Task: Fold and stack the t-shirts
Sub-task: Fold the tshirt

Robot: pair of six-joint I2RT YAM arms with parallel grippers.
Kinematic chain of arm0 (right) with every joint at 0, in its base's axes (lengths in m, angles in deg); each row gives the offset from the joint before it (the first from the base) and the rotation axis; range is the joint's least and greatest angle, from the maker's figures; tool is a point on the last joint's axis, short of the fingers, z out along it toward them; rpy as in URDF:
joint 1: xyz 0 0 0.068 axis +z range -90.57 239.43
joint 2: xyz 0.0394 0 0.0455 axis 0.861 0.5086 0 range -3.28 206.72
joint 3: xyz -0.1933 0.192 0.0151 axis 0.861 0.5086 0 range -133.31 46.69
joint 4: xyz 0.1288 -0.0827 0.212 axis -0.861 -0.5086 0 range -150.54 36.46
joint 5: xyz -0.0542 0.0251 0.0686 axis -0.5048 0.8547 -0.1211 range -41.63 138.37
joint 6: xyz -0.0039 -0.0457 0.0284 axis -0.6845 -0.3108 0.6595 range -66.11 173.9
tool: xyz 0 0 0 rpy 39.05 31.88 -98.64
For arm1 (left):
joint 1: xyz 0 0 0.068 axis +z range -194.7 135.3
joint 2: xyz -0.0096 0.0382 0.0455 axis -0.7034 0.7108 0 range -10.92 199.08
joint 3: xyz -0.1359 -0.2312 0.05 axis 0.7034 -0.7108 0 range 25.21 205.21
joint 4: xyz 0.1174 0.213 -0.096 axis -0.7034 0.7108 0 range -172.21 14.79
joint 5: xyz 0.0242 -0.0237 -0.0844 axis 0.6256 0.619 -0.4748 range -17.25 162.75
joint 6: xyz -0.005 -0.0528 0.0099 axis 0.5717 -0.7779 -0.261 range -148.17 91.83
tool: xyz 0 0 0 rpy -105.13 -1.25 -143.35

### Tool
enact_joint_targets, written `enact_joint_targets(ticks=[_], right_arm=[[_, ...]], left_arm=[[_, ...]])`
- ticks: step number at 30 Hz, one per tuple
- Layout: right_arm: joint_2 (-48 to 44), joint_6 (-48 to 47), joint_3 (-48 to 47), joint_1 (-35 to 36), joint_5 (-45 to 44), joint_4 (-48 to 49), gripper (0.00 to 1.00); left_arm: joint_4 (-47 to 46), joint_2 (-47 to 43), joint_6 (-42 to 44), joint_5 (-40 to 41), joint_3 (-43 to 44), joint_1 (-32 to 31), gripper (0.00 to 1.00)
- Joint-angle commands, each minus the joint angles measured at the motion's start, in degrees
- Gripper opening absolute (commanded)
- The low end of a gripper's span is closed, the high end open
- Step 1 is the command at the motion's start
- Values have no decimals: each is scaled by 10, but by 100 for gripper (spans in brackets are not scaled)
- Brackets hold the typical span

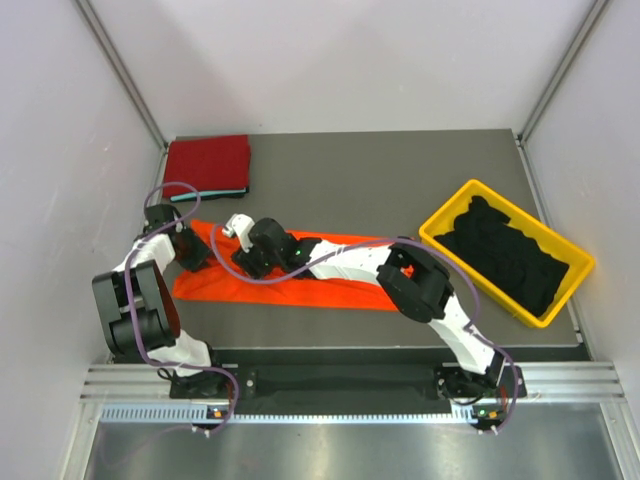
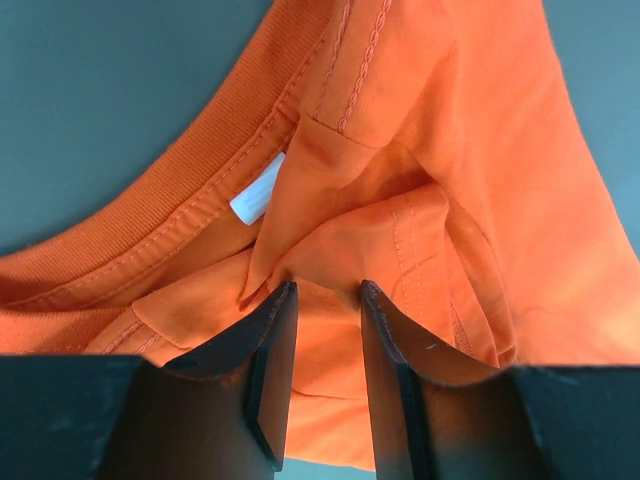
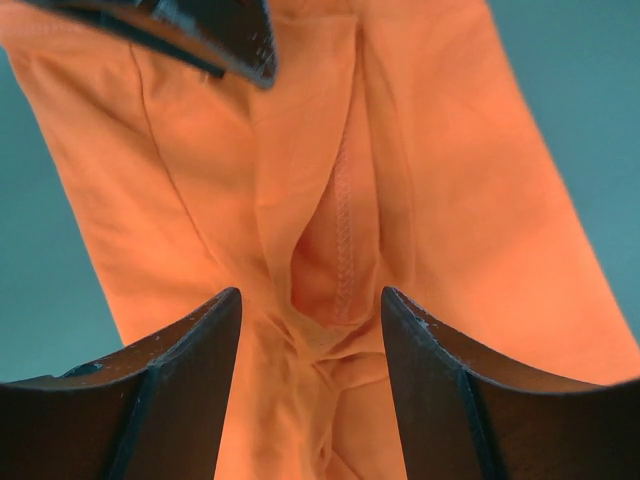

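The bright orange t-shirt (image 1: 330,280) lies in a long strip across the table's front middle. My left gripper (image 1: 190,250) is at its left end near the collar. In the left wrist view its jaws (image 2: 325,300) stand narrow, part open over a bunched fold of the orange t-shirt (image 2: 400,150). My right gripper (image 1: 245,262) is just to the right of it. In the right wrist view it (image 3: 310,310) is open and straddles a raised ridge of the orange cloth (image 3: 460,180). A folded dark red t-shirt (image 1: 207,165) lies at the back left. Several black t-shirts (image 1: 505,255) fill the bin.
A yellow plastic bin (image 1: 447,212) stands at the right side of the table. A thin teal edge (image 1: 205,194) shows under the dark red t-shirt. The left gripper's finger (image 3: 200,35) shows at the top of the right wrist view, close to my right gripper.
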Motion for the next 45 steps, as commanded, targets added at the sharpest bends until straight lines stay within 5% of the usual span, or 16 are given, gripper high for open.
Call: enact_joint_targets(ticks=[1, 12, 17, 25, 45], right_arm=[[5, -28, -31, 16, -9, -2, 58], [12, -26, -41, 20, -8, -12, 43], [7, -24, -47, 21, -2, -19, 0], [-15, -7, -42, 20, 13, -11, 0], [-84, 34, 23, 25, 66, 11, 0]], left_arm=[[-34, -6, 10, -9, -7, 1, 37], [-18, -10, 22, 14, 3, 1, 28], [8, -18, 32, 44, 22, 0, 27], [14, -78, 67, 51, 54, 1, 40], [30, -80, 30, 7, 13, 0, 42]])
